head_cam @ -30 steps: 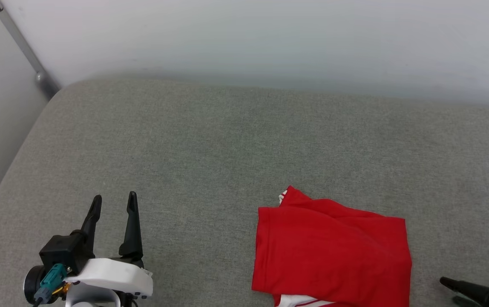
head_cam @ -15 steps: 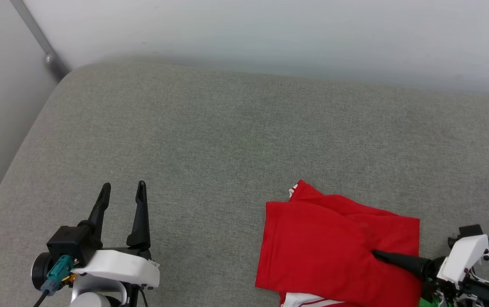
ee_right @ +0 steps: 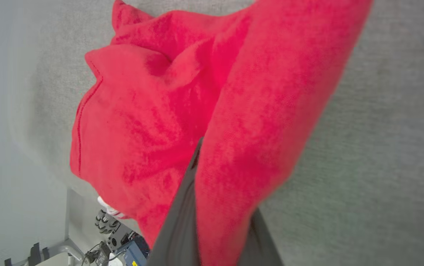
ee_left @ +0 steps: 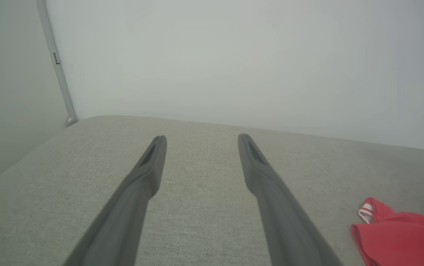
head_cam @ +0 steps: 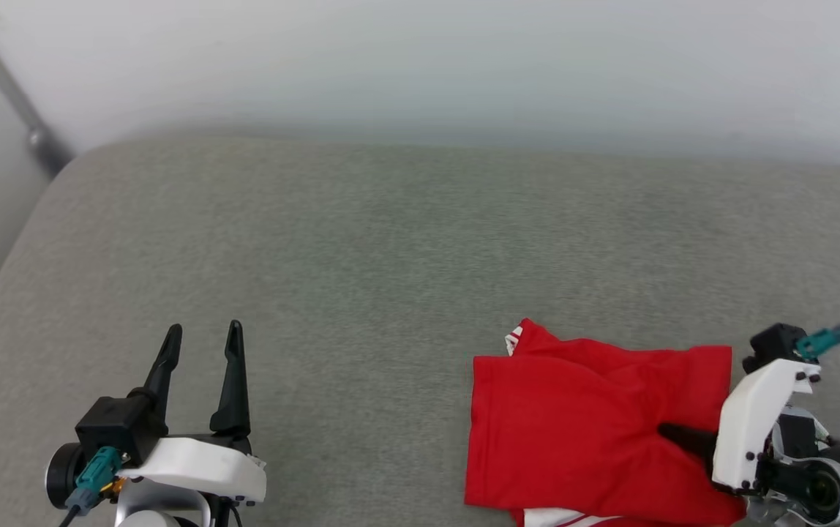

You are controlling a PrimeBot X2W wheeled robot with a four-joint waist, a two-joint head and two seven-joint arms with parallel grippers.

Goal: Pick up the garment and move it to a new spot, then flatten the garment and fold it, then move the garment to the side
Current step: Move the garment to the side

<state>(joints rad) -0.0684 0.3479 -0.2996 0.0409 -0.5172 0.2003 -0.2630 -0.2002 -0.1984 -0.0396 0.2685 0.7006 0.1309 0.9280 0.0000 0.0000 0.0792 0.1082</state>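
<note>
Right gripper [head_cam: 669,433] clamped shut on the garment [head_cam: 581,424] at its right side, one dark finger laid over the red cloth, the other buried under a fold in the right wrist view. Left gripper [head_cam: 203,329] spread wide at the lower left, gripping nothing, fingers pointing across bare upholstery, well apart from the garment. Beneath everything, a broad grey fabric cushion [head_cam: 391,249], backed by a pale wall [head_cam: 420,58]. On the cushion's near right part, the folded garment, plain red side up, roughly rectangular, rumpled near the pinch. At the far left, a grey pipe [head_cam: 3,88] slanting down the wall. Smallest: striped trim [head_cam: 514,339] peeking at the garment's far left corner, white sleeve [head_cam: 559,518] at its near edge.
</note>
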